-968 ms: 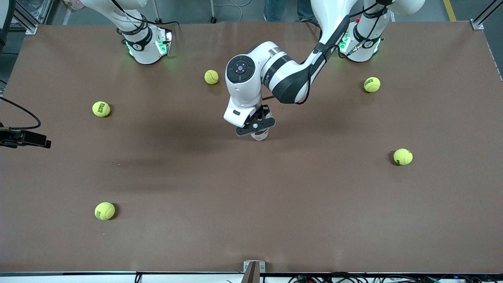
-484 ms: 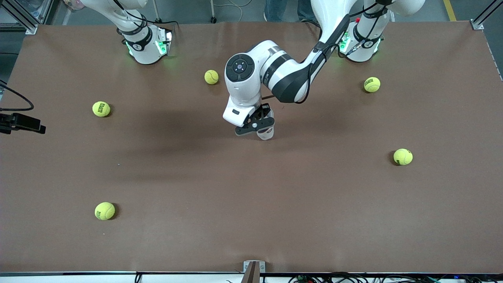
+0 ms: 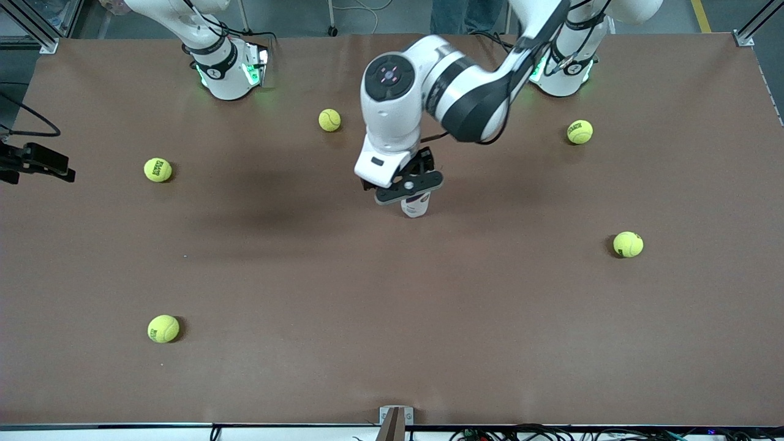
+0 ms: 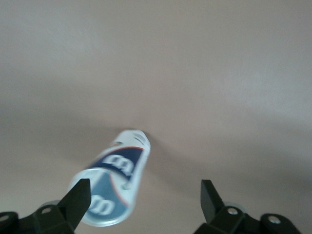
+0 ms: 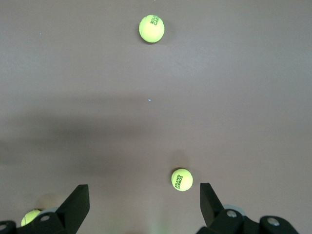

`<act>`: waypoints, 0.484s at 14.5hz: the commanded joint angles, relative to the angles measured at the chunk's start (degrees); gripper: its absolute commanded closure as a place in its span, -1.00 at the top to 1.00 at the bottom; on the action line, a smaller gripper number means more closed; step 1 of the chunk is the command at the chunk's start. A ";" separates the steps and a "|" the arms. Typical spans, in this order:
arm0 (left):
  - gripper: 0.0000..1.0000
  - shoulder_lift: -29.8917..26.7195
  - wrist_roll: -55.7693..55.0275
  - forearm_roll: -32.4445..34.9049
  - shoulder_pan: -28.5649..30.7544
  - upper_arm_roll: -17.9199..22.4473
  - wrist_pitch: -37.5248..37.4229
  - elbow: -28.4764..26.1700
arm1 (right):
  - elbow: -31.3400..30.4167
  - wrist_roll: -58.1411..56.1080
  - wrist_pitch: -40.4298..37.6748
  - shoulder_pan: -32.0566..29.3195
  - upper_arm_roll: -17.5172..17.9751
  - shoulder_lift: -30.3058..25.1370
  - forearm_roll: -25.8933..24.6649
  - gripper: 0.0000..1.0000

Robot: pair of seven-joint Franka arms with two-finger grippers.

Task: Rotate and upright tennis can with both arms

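Note:
The tennis can (image 3: 416, 206) stands about upright on the brown table near its middle, and only its lower part shows under the left gripper. In the left wrist view the can (image 4: 117, 178) shows from above, with its navy and white label and its rim beside one finger. My left gripper (image 3: 409, 188) is over the can, open wide (image 4: 144, 199), and not touching it. My right gripper (image 3: 38, 162) is over the table's edge at the right arm's end, open and empty (image 5: 144, 200).
Several yellow tennis balls lie loose on the table: one (image 3: 329, 120) near the bases, one (image 3: 158, 169) and one (image 3: 163, 328) toward the right arm's end, one (image 3: 579, 131) and one (image 3: 628, 244) toward the left arm's end.
My left arm has lifted and its gripper has come up off the can, which stays standing. My right gripper has drifted along the table's edge toward the bases.

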 commanded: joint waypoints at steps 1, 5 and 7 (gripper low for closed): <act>1.00 -5.27 5.43 1.02 3.39 1.07 -1.55 -1.16 | -4.04 -0.40 0.88 -0.62 0.44 -4.17 -0.50 1.00; 1.00 -10.28 16.84 1.11 12.60 1.33 -6.72 -2.13 | -6.24 -0.40 0.88 -1.93 2.20 -6.72 -0.50 1.00; 1.00 -12.12 22.56 1.11 17.00 1.24 -8.66 -2.57 | -6.33 -0.40 -0.08 -1.76 2.29 -7.69 -0.50 1.00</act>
